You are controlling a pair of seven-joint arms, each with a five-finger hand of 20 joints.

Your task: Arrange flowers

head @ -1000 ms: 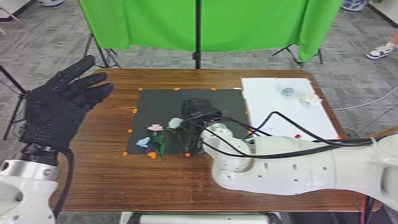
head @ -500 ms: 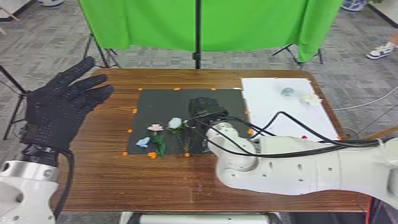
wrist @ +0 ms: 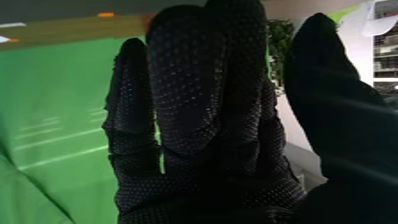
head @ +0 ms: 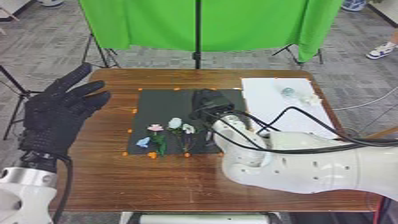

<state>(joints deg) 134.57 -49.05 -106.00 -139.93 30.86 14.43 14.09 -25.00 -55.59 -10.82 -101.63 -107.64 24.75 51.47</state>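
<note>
right hand point(head: 211, 100): open, fingers extended, positioned over the black mat point(head: 160, 102). left hand point(head: 55, 111): open, at the left side of the counter point(head: 142, 182). blue flower point(head: 143, 142), pink flower point(head: 155, 128) and white flowers point(head: 175, 122): side by side on the mat.

Pink flower point(head: 155, 127), black mat point(head: 164, 107)

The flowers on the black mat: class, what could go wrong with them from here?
The right hand is near the white flower, so a sweep toward the robot's left might push it out of line. The stems lie close together, so lifting one flower could drag its neighbour along.
</note>
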